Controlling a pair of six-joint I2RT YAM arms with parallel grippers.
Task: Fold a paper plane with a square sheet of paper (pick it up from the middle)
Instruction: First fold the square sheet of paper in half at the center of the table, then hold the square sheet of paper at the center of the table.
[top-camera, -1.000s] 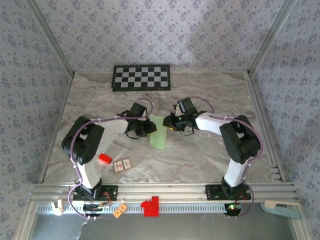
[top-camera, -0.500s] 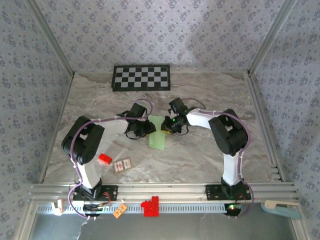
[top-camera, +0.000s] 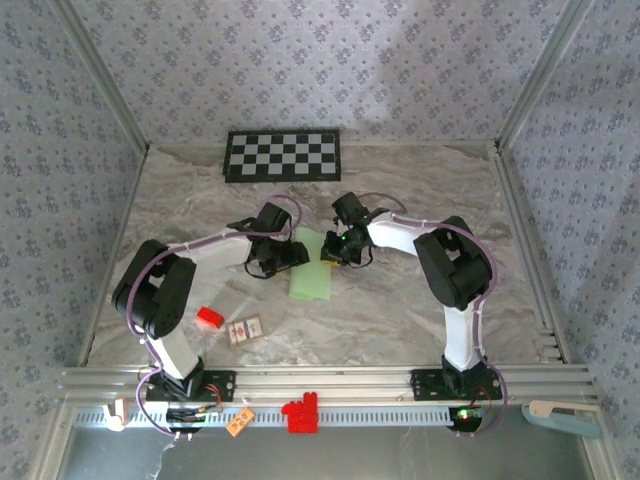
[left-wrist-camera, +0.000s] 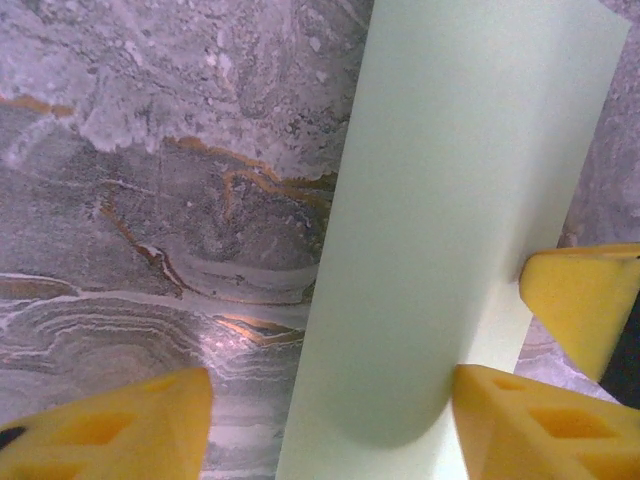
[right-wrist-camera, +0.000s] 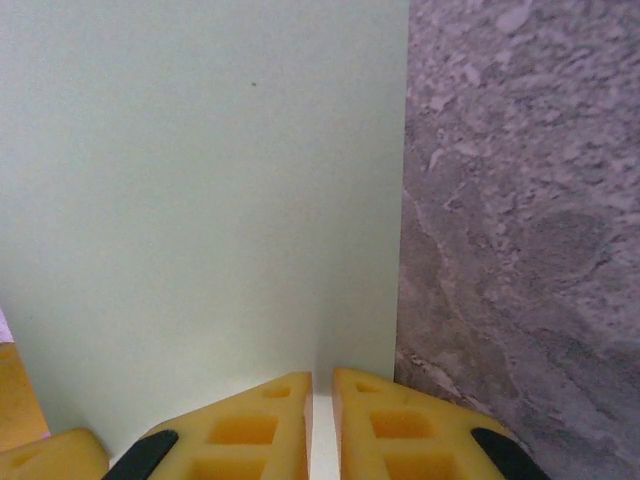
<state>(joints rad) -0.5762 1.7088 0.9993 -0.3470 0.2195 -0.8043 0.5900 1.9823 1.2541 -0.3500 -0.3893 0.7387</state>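
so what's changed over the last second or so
The right gripper moved down, its arm folding in, reaching the edge of the square sheet of paper. The sheet went from a narrow strip to a wider, flatter shape. The left gripper stayed at the sheet, its elbow pulling back. The checkerboard panel and the red block stayed put.

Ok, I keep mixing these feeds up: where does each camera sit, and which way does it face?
Top external: above and behind, looking down on the marble table; both arms meet at the green sheet of paper.
Left wrist: on the left arm, looks down on sheet and marble; left jaws wide apart.
Right wrist: on the right arm, looks along the sheet; right jaws slightly open near its edge.
Shared: the sheet, in all three.
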